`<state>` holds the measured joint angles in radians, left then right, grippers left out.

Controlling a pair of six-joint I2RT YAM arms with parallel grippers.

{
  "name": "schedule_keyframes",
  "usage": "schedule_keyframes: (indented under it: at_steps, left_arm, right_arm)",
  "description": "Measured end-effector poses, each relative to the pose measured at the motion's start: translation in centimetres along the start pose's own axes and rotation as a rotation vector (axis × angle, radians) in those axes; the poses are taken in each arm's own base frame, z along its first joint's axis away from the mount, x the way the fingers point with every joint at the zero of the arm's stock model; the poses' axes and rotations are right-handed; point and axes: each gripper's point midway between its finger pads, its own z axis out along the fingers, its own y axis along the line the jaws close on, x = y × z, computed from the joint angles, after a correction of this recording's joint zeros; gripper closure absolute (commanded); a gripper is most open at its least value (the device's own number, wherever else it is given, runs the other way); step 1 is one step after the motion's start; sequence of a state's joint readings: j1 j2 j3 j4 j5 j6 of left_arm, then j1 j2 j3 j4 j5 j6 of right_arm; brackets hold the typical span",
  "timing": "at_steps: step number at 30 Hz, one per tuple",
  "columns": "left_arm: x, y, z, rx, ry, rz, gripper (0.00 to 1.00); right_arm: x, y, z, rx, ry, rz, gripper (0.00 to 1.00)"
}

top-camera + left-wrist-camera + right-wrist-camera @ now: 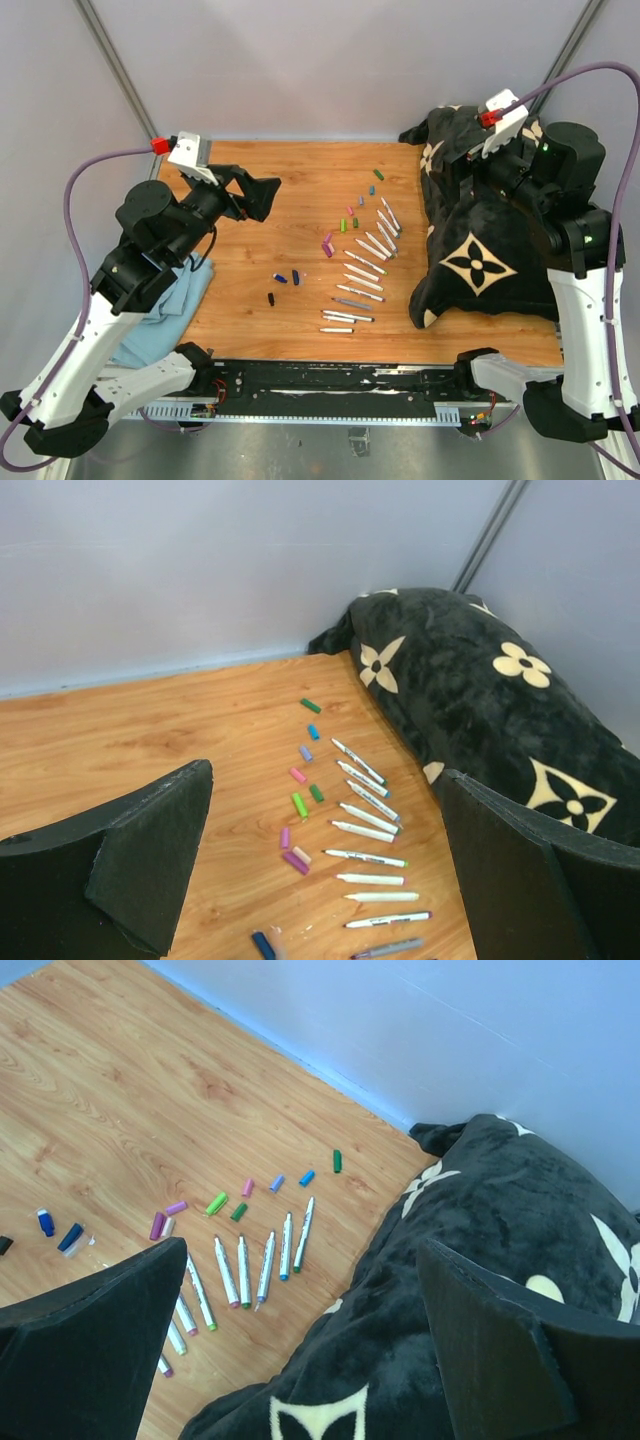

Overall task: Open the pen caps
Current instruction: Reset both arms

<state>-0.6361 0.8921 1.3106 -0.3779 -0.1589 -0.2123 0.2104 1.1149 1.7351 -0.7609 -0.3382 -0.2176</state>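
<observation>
Top view, bench (290, 170): wooden, with a blue cloth (165, 310) at its left edge and a black blanket (480, 250) with cream flowers on the right.
Top view, pen caps (343, 226): loose on the bench in a scattered line from back right to front left, just left of the row of pen barrels (365, 270); none is on a barrel.
Top view, left end effector (245, 192): raised above the left part of the bench, jaws spread, holding nothing.
Top view, right end effector (465, 158): above the blanket, dark against it, hard to make out.
Left wrist view, left end effector (325, 860): both fingers (150, 870) wide apart, nothing between them; caps (300, 804) and barrels (365, 832) lie well below.
Right wrist view, right end effector (300, 1330): fingers (490, 1350) wide apart and empty, one over the blanket, one over the bench; caps (217, 1203) lie beyond the barrels (243, 1270).
</observation>
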Motion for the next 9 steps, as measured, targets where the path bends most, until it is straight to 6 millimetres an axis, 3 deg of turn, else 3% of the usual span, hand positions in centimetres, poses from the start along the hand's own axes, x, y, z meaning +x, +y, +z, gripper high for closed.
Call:
schedule_keyframes:
  at_steps: [9]
  left_arm:
    - [0.55,-0.15,0.43,0.008,0.017,0.005,0.01]
  right_arm:
    - [0.14,-0.17,-0.47,0.016,0.0,-0.021,0.02]
